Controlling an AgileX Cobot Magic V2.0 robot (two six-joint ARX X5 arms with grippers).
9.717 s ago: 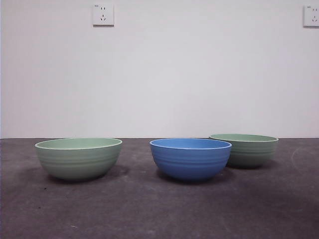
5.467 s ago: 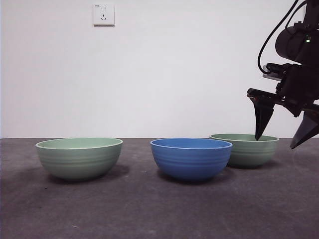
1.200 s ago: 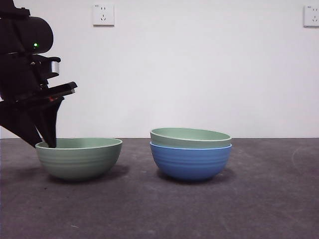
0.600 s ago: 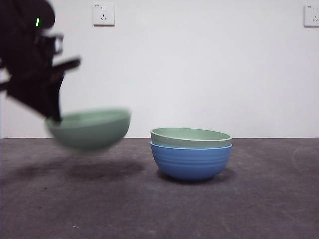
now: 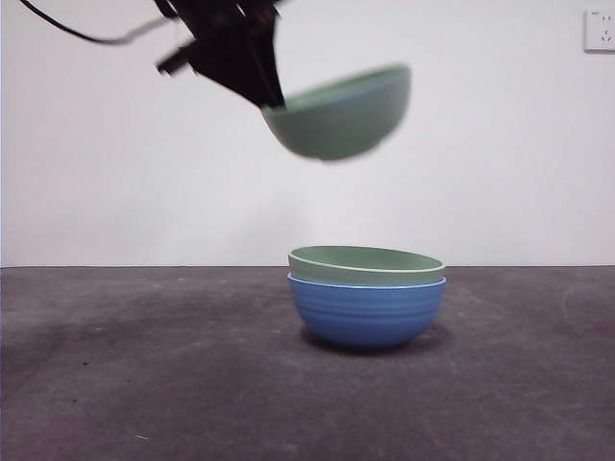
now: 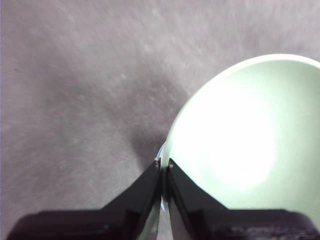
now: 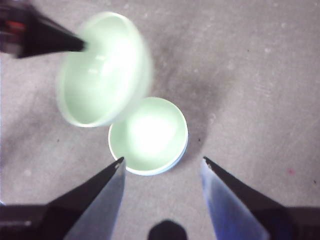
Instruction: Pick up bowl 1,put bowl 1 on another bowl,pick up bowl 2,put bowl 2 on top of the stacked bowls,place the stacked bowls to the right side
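Note:
Bowl 2 (image 5: pixel 341 113), pale green, hangs tilted and blurred in the air, a little left of and well above the stack. My left gripper (image 5: pixel 272 100) is shut on its left rim. In the left wrist view the black jaws (image 6: pixel 162 171) pinch the rim of bowl 2 (image 6: pixel 245 145). Bowl 1 (image 5: pixel 366 264), also pale green, sits nested in the blue bowl (image 5: pixel 366 312) on the table. My right gripper (image 7: pixel 163 160) hovers open high above the nested bowl 1 (image 7: pixel 148 134), and its view also shows bowl 2 (image 7: pixel 102 70) with the left gripper's jaws (image 7: pixel 79 46) on its rim.
The dark grey table (image 5: pixel 144 375) runs back to a white wall. A wall socket (image 5: pixel 601 29) is at the upper right.
The left gripper has lifted bowl 2 from the table's left side and carried it up and to the right, over the stack. The nested bowls have not moved.

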